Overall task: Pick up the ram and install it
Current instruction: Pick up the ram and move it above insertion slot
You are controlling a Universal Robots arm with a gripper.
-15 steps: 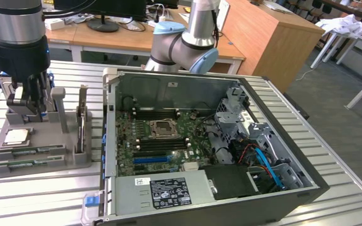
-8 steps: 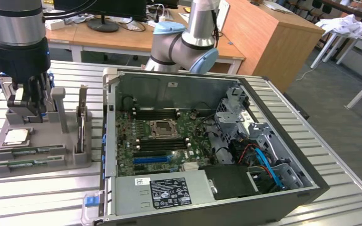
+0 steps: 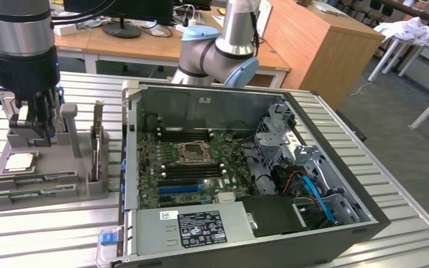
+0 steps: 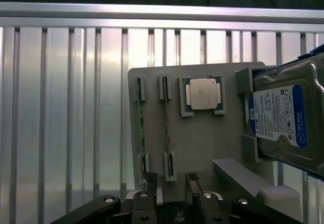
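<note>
Hard drive (image 4: pixel 283 117) runs off the wrist view's edge, and its label's fine print is too small to read. Ram sticks (image 4: pixel 140 127) show edge-on, chips unseen. In the exterior view the claw (image 3: pixel 34 131) hides part of the tray (image 3: pixel 36 204), and the arm (image 3: pixel 17 33) is cut at the top edge.

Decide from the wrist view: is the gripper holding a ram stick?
No: the gripper stands open and empty, while the two ram sticks sit on edge in the slots of the grey tray.
</note>
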